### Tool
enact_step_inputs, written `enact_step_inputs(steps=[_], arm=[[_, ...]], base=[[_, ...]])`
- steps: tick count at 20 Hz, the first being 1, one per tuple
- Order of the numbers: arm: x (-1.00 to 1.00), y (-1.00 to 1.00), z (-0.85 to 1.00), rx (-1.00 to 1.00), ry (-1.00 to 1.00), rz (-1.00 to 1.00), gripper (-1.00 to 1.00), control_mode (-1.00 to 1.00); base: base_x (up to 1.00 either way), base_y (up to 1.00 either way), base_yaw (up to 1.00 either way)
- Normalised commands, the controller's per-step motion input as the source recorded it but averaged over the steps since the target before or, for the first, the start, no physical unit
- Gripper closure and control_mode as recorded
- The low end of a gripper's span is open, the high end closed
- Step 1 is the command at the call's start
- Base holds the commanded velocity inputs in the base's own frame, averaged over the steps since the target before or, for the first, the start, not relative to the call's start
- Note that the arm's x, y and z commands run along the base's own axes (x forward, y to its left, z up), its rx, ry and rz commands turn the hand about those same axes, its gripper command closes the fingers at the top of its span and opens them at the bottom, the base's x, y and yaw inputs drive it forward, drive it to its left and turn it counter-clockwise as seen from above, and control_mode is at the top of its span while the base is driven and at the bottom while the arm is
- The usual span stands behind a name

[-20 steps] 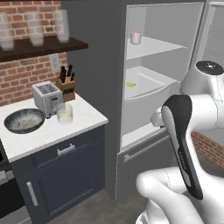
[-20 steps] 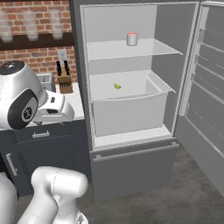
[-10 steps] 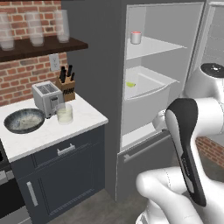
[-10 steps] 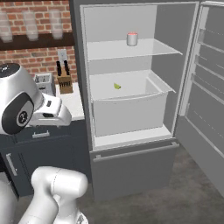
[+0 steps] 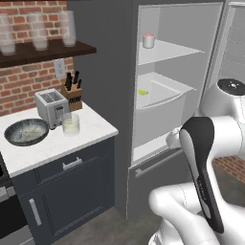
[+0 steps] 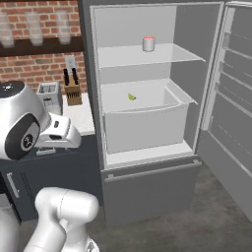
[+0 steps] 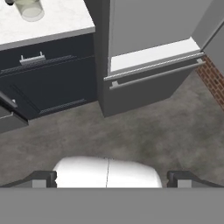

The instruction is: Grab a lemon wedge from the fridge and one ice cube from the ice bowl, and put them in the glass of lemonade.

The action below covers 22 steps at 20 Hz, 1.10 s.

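Observation:
The fridge [image 5: 107,67] stands open, its door [image 6: 236,103] swung out to the right. A tiny yellow-green lemon wedge [image 5: 142,92] [image 6: 132,97] lies on the middle white shelf, in the drawer-like tray. On the counter left of the fridge, the ice bowl [image 5: 26,132] sits next to the glass of lemonade [image 5: 71,124] [image 7: 29,8]. My gripper [image 7: 111,179] is open and holds nothing. It points down at the floor in front of the fridge's lower drawer [image 7: 151,85], well away from the wedge, bowl and glass.
A red-topped white cup [image 5: 149,41] [image 6: 148,44] stands on the top fridge shelf. A toaster [image 5: 51,107] and a knife block [image 5: 72,90] are at the back of the counter. Tall glasses [image 5: 37,29] line a wall shelf. Dark cabinets [image 7: 48,81] sit under the counter.
The arm's upper links have shifted slightly, to the right in the left base view and to the left in the right base view. The gripper stays open and nothing else has moved.

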Motion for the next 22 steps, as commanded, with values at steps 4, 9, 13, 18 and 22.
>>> enact_step_inputs(steps=[4,9,13,18,22], arm=[[0.0,0.0,-0.1,0.0,-0.03,0.0,-1.0,-1.0],[0.0,0.0,-0.1,0.0,-0.02,0.0,-1.0,-1.0],[0.0,0.0,-0.08,0.0,0.0,0.0,-1.0,-1.0],[0.0,-0.01,-0.08,0.0,0.0,0.0,-1.0,-1.0],[0.02,-0.08,-0.11,0.0,0.0,0.02,-1.0,1.0]], base=[[0.0,0.0,0.0],[0.0,0.0,0.0],[0.0,0.0,0.0],[0.0,0.0,0.0],[0.01,-0.03,0.01]])
